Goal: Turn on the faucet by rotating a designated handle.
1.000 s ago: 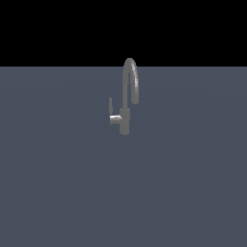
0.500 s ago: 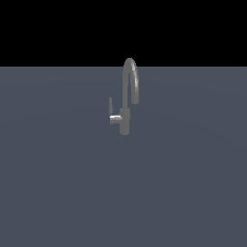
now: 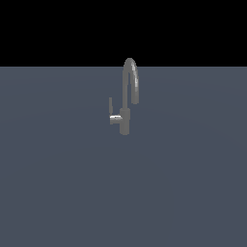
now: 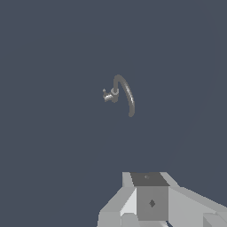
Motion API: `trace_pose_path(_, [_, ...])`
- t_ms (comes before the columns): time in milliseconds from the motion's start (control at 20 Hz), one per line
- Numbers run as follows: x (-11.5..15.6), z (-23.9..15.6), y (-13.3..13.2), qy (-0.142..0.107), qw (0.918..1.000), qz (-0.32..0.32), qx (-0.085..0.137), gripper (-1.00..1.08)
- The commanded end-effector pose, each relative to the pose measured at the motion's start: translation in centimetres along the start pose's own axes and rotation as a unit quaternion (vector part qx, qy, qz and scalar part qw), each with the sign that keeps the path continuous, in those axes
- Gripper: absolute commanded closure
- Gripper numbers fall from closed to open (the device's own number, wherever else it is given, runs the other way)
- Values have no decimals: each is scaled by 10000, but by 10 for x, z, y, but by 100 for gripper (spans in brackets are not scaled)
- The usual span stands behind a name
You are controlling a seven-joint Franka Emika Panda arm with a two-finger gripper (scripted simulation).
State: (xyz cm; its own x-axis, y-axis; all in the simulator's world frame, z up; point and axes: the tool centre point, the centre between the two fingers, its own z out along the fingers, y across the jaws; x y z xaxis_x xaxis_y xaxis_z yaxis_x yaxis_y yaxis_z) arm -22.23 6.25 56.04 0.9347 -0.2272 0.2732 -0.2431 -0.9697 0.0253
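Observation:
The faucet (image 3: 126,113) is a small grey tap standing on the flat grey surface in the middle of the exterior view, its thin arched spout rising above its cylindrical base. The handle (image 3: 110,105) is a thin flat lever standing upright on a short shiny stub off the base, on the exterior view's left. The wrist view looks down on the faucet (image 4: 125,91) and handle (image 4: 107,96) from well above. Only part of my gripper (image 4: 150,195) shows there, as grey blocks far from the faucet. Its jaws are not clearly visible. The arm is out of the exterior view.
A plain grey-blue floor (image 3: 62,183) stretches around the faucet in all directions, with a black background above its far edge. No other objects show.

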Motion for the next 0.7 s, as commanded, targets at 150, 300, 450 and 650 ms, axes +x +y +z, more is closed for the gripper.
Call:
trace_pose_path(150, [8,-24,-27,601,9960,635,-175,108])
trace_pose_path(300, [13,-32,-43,904,9909,955,-279,108])
trace_pose_path(450, [18,-37,-61,1187,9842,1257,-386,108])
trace_pose_path(650, [27,-36,-86,1532,9732,1633,-533,108])
